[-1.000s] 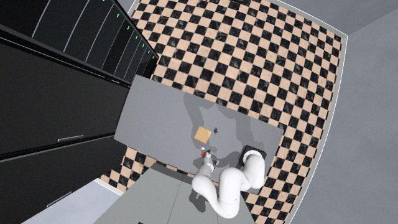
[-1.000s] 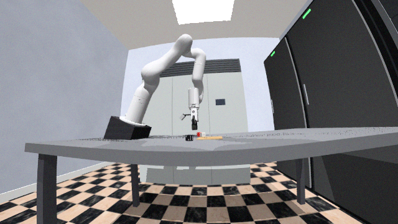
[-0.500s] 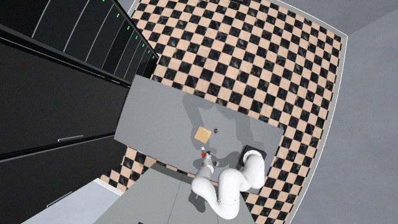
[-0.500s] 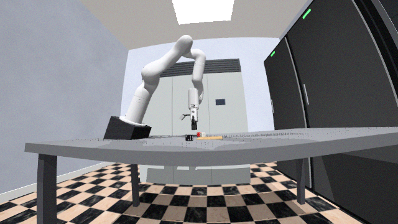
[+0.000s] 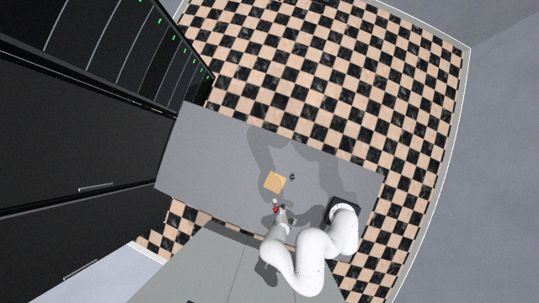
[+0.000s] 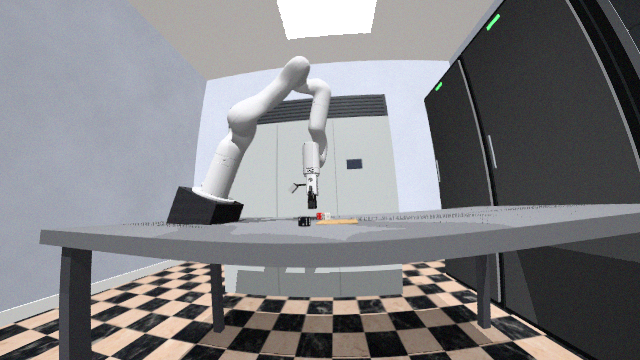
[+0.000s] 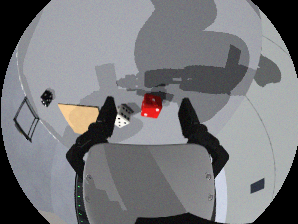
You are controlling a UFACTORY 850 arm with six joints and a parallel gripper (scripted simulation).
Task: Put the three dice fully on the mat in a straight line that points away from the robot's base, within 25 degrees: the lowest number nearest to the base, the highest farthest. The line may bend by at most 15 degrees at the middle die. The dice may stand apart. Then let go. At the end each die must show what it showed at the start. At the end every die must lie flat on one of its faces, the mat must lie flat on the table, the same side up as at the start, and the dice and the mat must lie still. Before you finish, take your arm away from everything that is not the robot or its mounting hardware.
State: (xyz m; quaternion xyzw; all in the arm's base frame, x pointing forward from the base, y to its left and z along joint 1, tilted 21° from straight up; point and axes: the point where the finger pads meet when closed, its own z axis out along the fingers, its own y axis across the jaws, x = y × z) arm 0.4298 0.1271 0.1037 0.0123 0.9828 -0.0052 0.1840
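Blurring hides the black die's [image 5: 292, 177] [image 6: 304, 221] [image 7: 46, 97] pip count.

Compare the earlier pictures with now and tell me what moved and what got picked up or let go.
Nothing visibly changed: any shift of the arm is too small to tell. The gripper is open, holding nothing. The red die, white die, black die and mat stayed put.
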